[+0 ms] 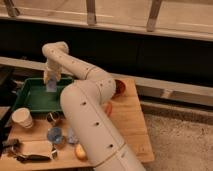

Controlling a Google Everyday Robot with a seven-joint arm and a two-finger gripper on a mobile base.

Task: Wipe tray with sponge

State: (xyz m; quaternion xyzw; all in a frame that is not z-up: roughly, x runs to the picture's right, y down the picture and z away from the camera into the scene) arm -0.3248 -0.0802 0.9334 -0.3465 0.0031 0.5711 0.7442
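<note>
The dark green tray point(30, 97) lies at the back left of the wooden table. My gripper point(51, 82) hangs over the tray's right half, at the end of the white arm that bends across the middle of the view. It is shut on the pale blue-grey sponge point(51, 87), which is down at the tray's floor near the back right corner. The arm hides the tray's right rim.
In front of the tray stand a white paper cup point(22, 118), a metal cup point(53, 118) and a blue cup point(55, 135). A red-brown bowl point(119, 88) sits at the back right. A round fruit point(80, 151) and a white packet point(37, 148) lie near the front edge.
</note>
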